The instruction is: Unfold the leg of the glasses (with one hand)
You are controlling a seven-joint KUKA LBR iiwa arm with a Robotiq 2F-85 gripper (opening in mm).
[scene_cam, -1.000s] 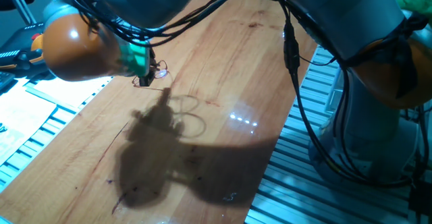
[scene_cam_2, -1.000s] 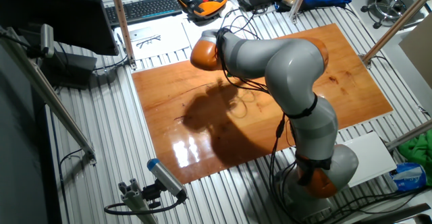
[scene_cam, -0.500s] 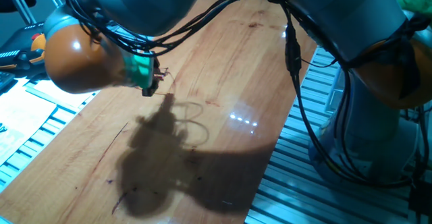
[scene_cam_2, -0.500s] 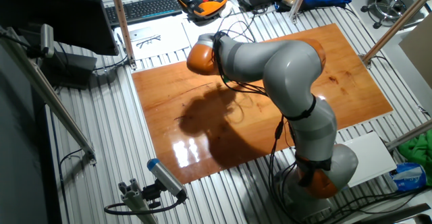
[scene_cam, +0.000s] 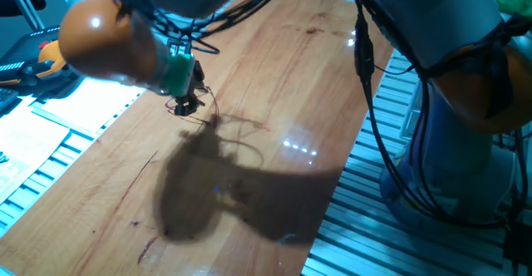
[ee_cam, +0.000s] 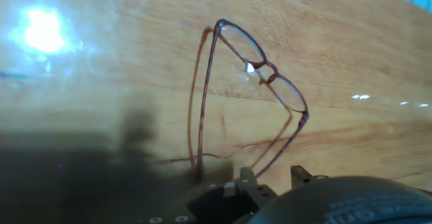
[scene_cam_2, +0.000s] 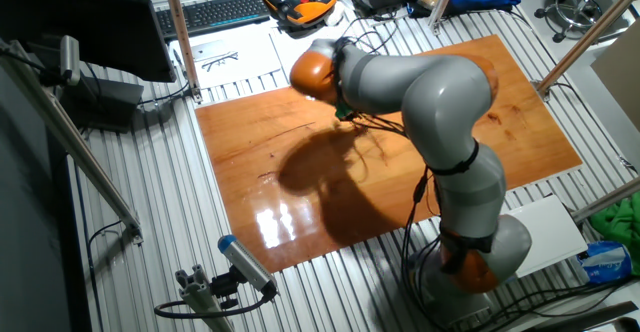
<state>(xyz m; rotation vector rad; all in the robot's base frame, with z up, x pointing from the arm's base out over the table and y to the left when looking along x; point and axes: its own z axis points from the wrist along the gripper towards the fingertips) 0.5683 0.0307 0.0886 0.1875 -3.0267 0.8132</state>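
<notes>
The glasses (ee_cam: 263,65) are thin reddish-brown wire with two small oval lenses, and they lie on the wooden board (ee_cam: 351,42). In the hand view both legs run from the frame towards me, spread apart. The right leg's tip ends beside my left fingertip (ee_cam: 246,181). My gripper (ee_cam: 273,178) has its fingers apart with bare wood showing between them. In one fixed view the gripper (scene_cam: 188,104) hangs low over the board under a teal ring, and the glasses (scene_cam: 231,128) show faintly just to its right. In the other fixed view the gripper (scene_cam_2: 345,115) is mostly hidden by the arm.
The arm throws a large dark shadow (scene_cam: 216,193) on the board. Behind the board lie a keyboard (scene_cam_2: 215,12), an orange and black pendant (scene_cam_2: 300,0) and a sheet of paper (scene_cam_2: 225,57). Slatted aluminium table (scene_cam_2: 170,202) surrounds the board.
The gripper has moved down and to the right, closer to the board. The arm's shadow has shifted right with it.
</notes>
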